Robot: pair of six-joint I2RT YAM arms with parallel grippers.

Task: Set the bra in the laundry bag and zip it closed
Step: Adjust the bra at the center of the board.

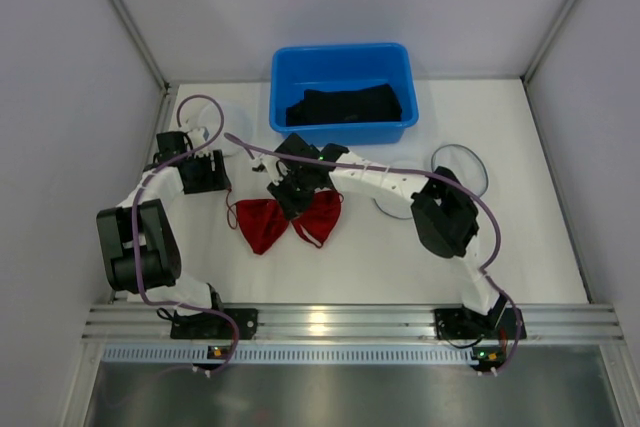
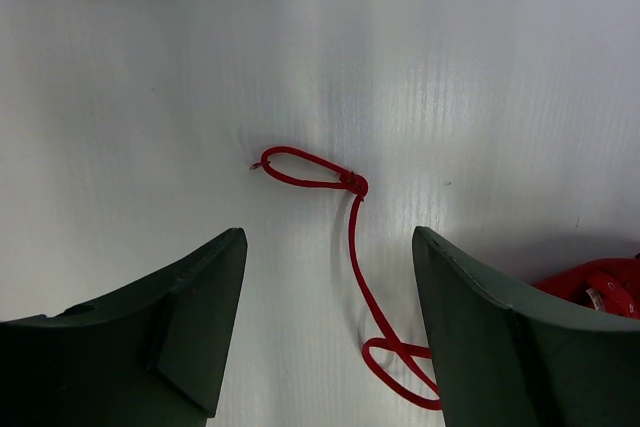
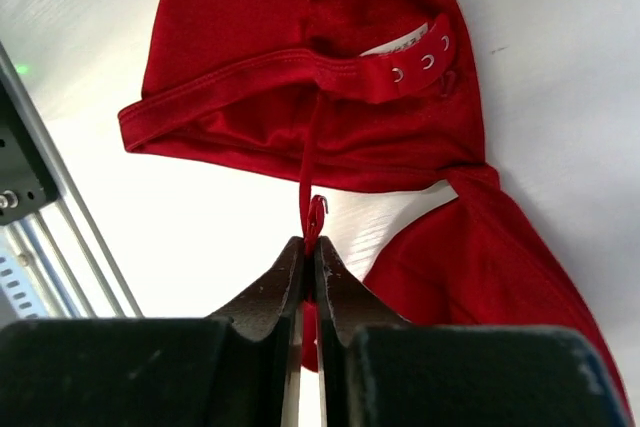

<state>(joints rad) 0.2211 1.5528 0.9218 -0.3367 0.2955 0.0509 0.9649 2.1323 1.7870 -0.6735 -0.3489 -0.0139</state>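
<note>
While the right gripper (image 3: 308, 250) is clenched on a thin strap of the red bra (image 1: 266, 225), we see the rest of the garment lying on the white table (image 1: 420, 267), near the middle of the overhead view. From the right wrist, the two dark fingers meet tip to tip with the red cord pinched between them. Beyond them, at 12 o'clock, one cup is spread out beside a fastening band (image 3: 415, 65) with three small metal eyelets. At about 10 o'clock from the bra, the left gripper (image 2: 330, 239) hangs released with its jaws wide apart, holding nothing. Between and below its fingers a loose, looped red strap (image 2: 352, 237) trails across the table toward the cups at 4 o'clock. At 12 o'clock from the bra stands a blue bin (image 1: 340, 51) with dark clothes (image 1: 345, 105) inside. A round white piece with a dark rim (image 1: 470, 162) lies at 3 o'clock, partly behind the right arm. Another pale round piece (image 1: 222, 129) sits at 10 o'clock. We cannot tell which of the two is the laundry bag.
</note>
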